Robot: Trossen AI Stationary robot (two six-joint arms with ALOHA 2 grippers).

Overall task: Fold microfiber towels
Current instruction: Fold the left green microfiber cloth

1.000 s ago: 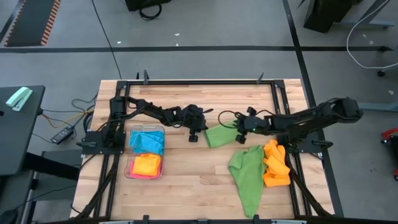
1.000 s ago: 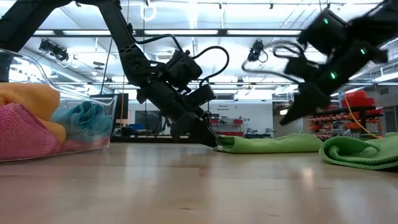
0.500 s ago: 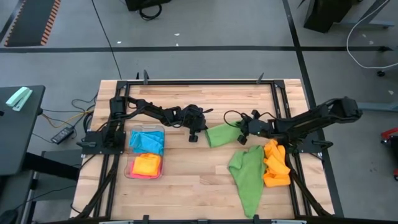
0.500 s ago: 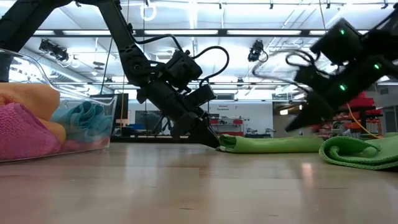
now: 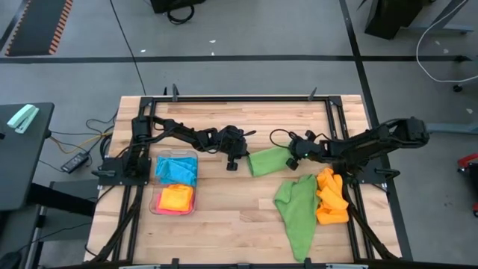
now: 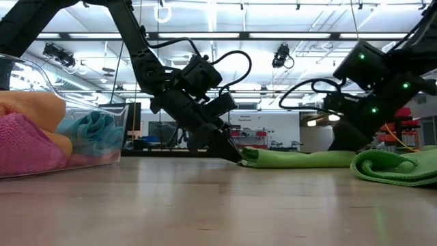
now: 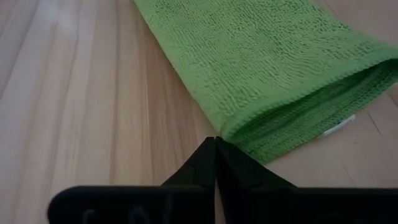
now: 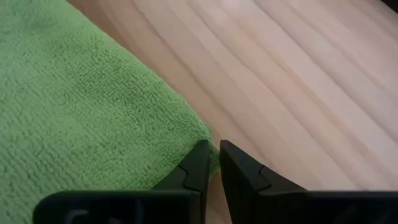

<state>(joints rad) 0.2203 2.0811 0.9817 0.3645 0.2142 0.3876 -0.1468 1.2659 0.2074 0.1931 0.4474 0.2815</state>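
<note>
1. The folded green microfiber towel [image 5: 267,160] lies flat on the pale wooden table [image 5: 224,224] between the two arms, its stacked edges showing in the left wrist view.
2. The left gripper [image 7: 215,144] sits at the towel's left end with its dark fingers clenched together; whether any cloth is pinched between them cannot be told.
3. The right gripper [image 8: 210,151] is down at the towel's right end, fingers nearly together with a thin gap, tips at the hem; a grip on the cloth cannot be confirmed.
4. A second, unfolded green microfiber towel [image 5: 296,209] and a crumpled orange microfiber towel [image 5: 331,196] wait near the right arm; blue and orange cloths already sit in the clear plastic tray [image 5: 175,184].
5. Risk: if either gripper catches only the top layer, lifting would peel the fold open.
6. Risk: pulling while one end is pressed could drag and skew the towel.
</note>
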